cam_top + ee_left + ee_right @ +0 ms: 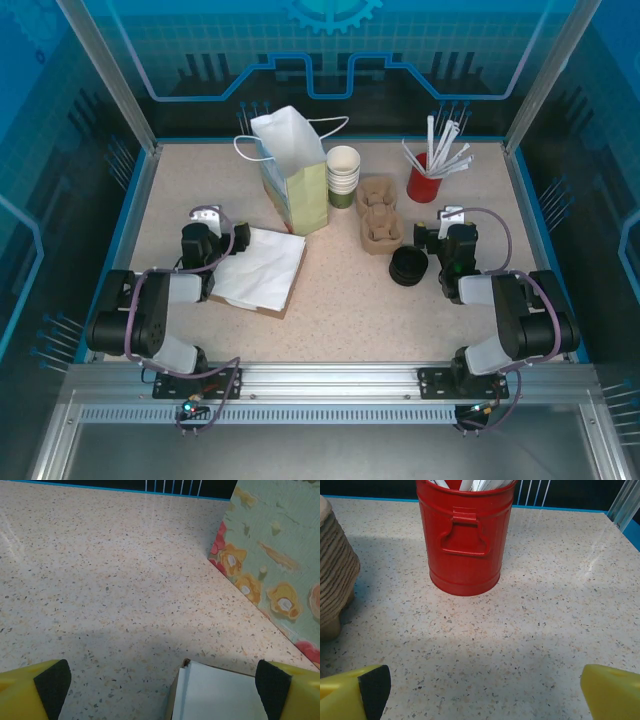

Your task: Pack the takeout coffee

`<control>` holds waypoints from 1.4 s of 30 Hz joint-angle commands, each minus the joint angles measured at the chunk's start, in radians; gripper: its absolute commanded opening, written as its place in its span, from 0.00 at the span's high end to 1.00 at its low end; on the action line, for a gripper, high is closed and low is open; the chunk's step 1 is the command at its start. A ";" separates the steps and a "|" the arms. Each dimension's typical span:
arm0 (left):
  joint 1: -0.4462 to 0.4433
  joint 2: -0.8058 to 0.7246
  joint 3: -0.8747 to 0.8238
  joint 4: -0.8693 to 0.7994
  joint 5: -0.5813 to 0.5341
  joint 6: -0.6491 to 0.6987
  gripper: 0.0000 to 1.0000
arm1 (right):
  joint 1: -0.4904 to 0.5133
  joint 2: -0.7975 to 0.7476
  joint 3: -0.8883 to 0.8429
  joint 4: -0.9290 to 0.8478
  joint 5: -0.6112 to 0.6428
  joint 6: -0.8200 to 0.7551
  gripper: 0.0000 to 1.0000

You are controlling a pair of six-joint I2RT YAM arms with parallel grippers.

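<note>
Yellow fingers, black pads: the left pincer (162,682) and right pincer (485,685) are both spread wide with nothing in them, low over the speckled table (340,300). Left one's next to a pile of white napkins (260,265), right one's beside a stack of black lids (408,266). Further back there's a cardboard cup carrier (380,215), a flowery paper bag (300,190) standing with lidless cups (343,172) stacked just beside it, and a red tin (424,182) of stirrers; can't tell where a lidded takeout coffee is.
</note>
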 commanded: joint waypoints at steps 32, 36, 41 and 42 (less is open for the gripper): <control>-0.007 0.008 0.021 0.003 0.004 0.014 0.01 | 0.009 0.006 0.021 0.012 0.009 0.004 0.00; 0.002 -0.030 0.021 -0.028 -0.076 -0.036 0.01 | 0.006 0.005 0.018 0.016 0.001 0.006 0.00; 0.003 -0.145 0.026 -0.142 -0.116 -0.055 0.01 | 0.004 -0.006 0.019 0.004 0.021 0.016 0.00; 0.003 -0.179 0.027 -0.168 -0.112 -0.055 0.01 | 0.004 -0.015 0.020 -0.004 0.024 0.019 0.00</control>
